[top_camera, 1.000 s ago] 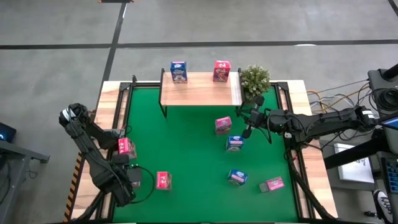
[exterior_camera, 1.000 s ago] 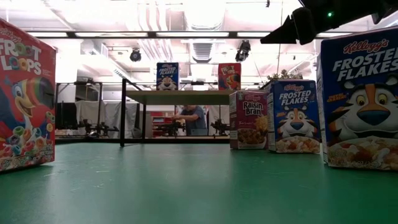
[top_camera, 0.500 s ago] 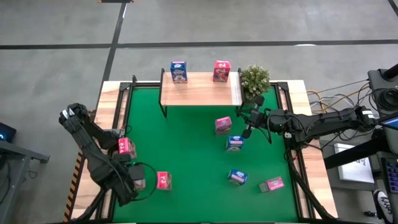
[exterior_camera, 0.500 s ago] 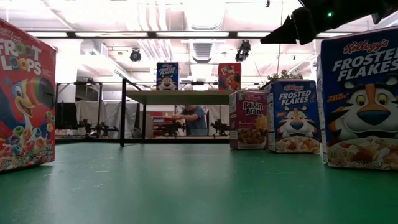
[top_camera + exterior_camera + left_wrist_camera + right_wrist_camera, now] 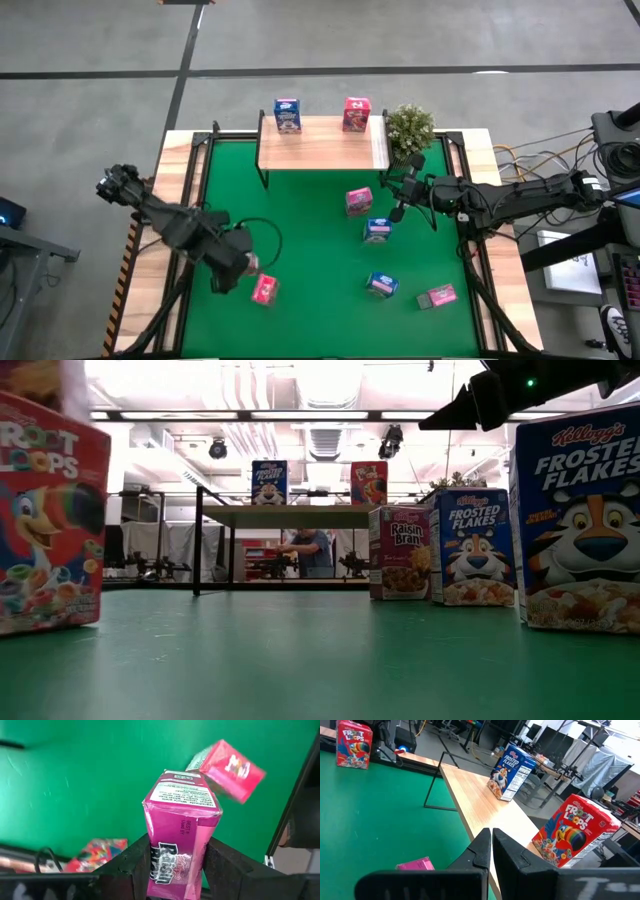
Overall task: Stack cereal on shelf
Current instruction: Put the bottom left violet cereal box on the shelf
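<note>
Pink cardboard fills the left end effector (image 5: 175, 865): its fingers clamp a Raisin Bran box (image 5: 181, 832) by the upper part, held above the green mat (image 5: 300, 230) near the table's front left (a Froot Loops box (image 5: 264, 290) lies just beside it). That arm stretches in from the left edge. The right end effector (image 5: 491, 845) is pinched shut on nothing, hovering off the shelf (image 5: 322, 143) by its right end. Two boxes stand on the shelf's back edge.
</note>
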Controlling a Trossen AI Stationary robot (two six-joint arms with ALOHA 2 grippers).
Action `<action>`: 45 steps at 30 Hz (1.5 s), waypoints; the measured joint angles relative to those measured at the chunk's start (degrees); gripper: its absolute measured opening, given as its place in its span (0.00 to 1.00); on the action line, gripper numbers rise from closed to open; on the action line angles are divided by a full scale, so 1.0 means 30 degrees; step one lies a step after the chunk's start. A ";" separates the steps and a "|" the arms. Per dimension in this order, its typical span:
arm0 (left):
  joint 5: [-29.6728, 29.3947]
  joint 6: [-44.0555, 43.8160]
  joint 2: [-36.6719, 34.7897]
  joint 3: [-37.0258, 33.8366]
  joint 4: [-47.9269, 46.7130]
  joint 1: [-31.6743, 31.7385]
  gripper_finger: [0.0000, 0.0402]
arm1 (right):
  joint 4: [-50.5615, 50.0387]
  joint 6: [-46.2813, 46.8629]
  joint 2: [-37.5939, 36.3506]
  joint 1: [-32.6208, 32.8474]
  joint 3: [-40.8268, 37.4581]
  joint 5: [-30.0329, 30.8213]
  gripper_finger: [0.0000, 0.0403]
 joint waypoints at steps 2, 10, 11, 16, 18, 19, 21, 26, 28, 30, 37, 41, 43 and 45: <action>0.0053 0.1058 -0.0007 0.0338 -0.0004 0.0664 0.35 | 0.0007 -0.0007 0.0000 0.0000 0.0001 0.0006 0.02; -0.0161 0.4236 -0.0021 0.1069 -0.0013 0.2694 0.35 | 0.0000 -0.0007 0.0000 -0.0004 0.0000 0.0003 0.02; -0.0165 0.4506 -0.0018 0.1117 0.0007 0.2839 0.35 | 0.0000 -0.0007 0.0000 0.0000 0.0000 0.0004 0.02; -0.0213 0.5588 -0.0015 0.1148 -0.0007 0.3360 0.35 | 0.0000 -0.0007 0.0000 -0.0003 0.0000 0.0007 0.02; -0.0360 0.5991 -0.0021 0.1246 0.0007 0.3562 0.35 | 0.0000 -0.0007 0.0000 -0.0003 0.0000 0.0000 0.02; -0.0570 0.6202 -0.0019 0.1298 0.0002 0.3672 0.35 | 0.0001 -0.0007 0.0000 -0.0007 0.0000 0.0004 0.02; -0.0992 0.6786 -0.0019 0.1504 0.0003 0.3933 0.35 | 0.0000 -0.0005 0.0000 0.0000 0.0000 0.0007 0.02; -0.2868 0.8454 -0.0015 0.2741 0.0216 0.5036 0.35 | 0.0007 0.0000 0.0000 -0.0004 0.0000 0.0000 0.02; -0.3887 0.9083 -0.0015 0.3413 0.0630 0.5660 0.35 | 0.0007 0.0000 0.0000 0.0000 0.0000 0.0000 0.02; -0.4680 0.9788 -0.0015 0.4043 0.1260 0.6304 0.35 | 0.0007 0.0000 0.0000 0.0000 0.0000 0.0006 0.02; -0.4919 1.3160 0.0394 0.5471 0.4078 0.8814 0.35 | 0.0012 -0.0051 0.0000 -0.0005 -0.0007 0.0002 0.02; -0.4904 1.5394 0.1353 0.6443 0.4310 1.0203 0.35 | 0.0013 -0.0051 0.0000 -0.0006 -0.0016 0.0001 0.02; -0.4890 1.6313 0.2071 0.7233 0.4368 1.0939 0.35 | 0.0001 -0.0058 0.0000 0.0000 -0.0029 0.0004 0.02; -0.4769 1.7099 0.2972 0.8200 0.4287 1.1729 0.35 | 0.0000 -0.0051 0.0000 -0.0007 -0.0029 0.0007 0.02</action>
